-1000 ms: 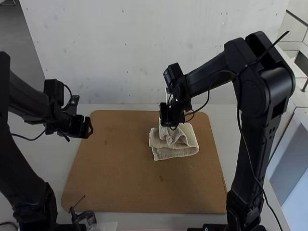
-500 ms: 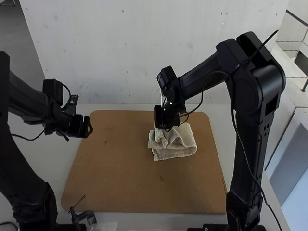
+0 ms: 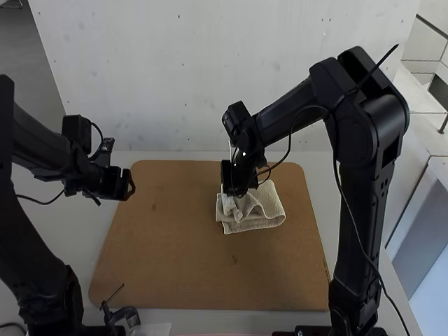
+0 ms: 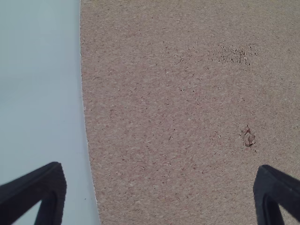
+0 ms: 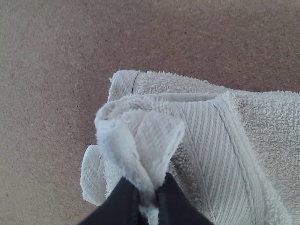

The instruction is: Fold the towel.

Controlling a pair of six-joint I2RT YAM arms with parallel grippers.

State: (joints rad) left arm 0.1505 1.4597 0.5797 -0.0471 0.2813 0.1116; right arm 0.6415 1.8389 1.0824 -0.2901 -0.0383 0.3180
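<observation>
Over the brown board's left edge my left gripper (image 3: 128, 185) holds still, away from the cloth; in the left wrist view the left gripper (image 4: 159, 187) has its fingers wide apart with nothing between them. My right gripper (image 3: 232, 192) is low over the light beige towel (image 3: 262, 213), at its far left part. Seen from the right wrist, the right gripper (image 5: 149, 199) is shut on a pinched, bunched bit of the towel (image 5: 220, 140). The towel lies in folded layers, with a raised wavy fold beside the grip; part of it is hidden under the gripper.
The brown board (image 3: 175, 259) lies on a pale table (image 3: 315, 168), with a pale wall behind it. A small dark clamp-like item (image 3: 122, 313) is at the near left edge of the board. Cables hang from the right arm.
The right gripper has moved left and a little toward the near side, carrying the pinched towel part along and lower over the folded layers. The left arm has barely moved.
</observation>
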